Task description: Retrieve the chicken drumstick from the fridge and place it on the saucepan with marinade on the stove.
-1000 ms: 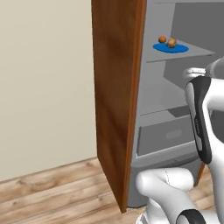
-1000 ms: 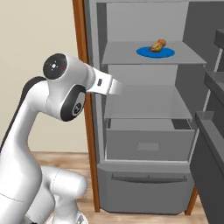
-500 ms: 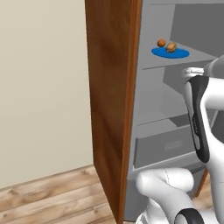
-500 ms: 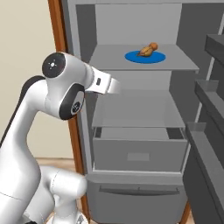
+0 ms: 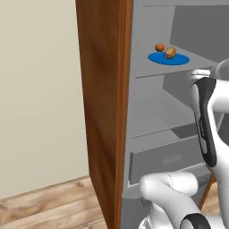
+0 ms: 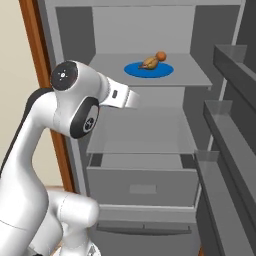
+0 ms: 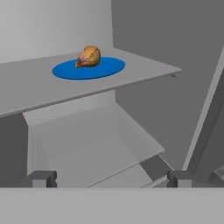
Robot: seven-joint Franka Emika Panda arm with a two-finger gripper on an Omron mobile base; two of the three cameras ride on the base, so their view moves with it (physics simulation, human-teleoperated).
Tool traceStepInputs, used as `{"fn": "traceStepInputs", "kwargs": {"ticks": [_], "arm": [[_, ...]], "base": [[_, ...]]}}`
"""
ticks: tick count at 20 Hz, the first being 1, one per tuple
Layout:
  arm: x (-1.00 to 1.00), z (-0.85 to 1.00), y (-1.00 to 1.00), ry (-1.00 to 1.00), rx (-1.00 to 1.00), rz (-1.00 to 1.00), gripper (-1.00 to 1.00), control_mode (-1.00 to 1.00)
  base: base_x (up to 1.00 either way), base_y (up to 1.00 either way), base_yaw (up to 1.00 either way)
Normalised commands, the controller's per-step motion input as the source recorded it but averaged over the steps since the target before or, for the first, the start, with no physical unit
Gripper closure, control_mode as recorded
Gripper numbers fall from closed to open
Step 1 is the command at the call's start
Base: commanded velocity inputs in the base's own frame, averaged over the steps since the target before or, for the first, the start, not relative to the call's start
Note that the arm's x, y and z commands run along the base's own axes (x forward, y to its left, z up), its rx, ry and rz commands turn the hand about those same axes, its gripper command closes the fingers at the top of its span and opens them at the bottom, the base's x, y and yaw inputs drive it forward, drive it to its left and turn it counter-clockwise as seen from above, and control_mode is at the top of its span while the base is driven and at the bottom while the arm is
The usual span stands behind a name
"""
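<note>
A: Here, at the bottom edge of the hand view, the gripper (image 7: 109, 178) has its fingers (image 7: 42, 178) spread wide, with nothing between them.

B: And beyond them?

A: Toward the lower centre lies an empty grey shelf (image 7: 94, 144) of the fridge (image 6: 200, 165). Above it, in the upper left of the frame, the chicken drumstick (image 7: 89, 57) rests on a flat blue plate (image 7: 89, 68) on the higher shelf (image 7: 144, 70), well apart from the fingers.

B: How should it handle?

A: Probably light and fairly firm, though its knobbly, rounded surface may slip. A hold across the thick middle, fingers either side, looks safest; the narrow end offers less to bear on.

B: The right base view?

A: Drumstick upper centre, plate beneath it.
</note>
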Motion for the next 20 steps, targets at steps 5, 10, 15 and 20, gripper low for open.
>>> {"fn": "traceStepInputs", "kwargs": {"ticks": [5,10,15,20], "arm": [[0.00,0.00,0.00,0.00,0.00,0.00,-1.00,1.00],[0.00,0.00,0.00,0.00,0.00,0.00,-1.00,1.00],[0.00,0.00,0.00,0.00,0.00,0.00,-1.00,1.00],[0.00,0.00,0.00,0.00,0.00,0.00,-1.00,1.00]], "base": [[0.25,-0.06,0.00],[0.28,0.00,0.00],[0.56,-0.07,0.00],[0.35,-0.04,0.00]]}}
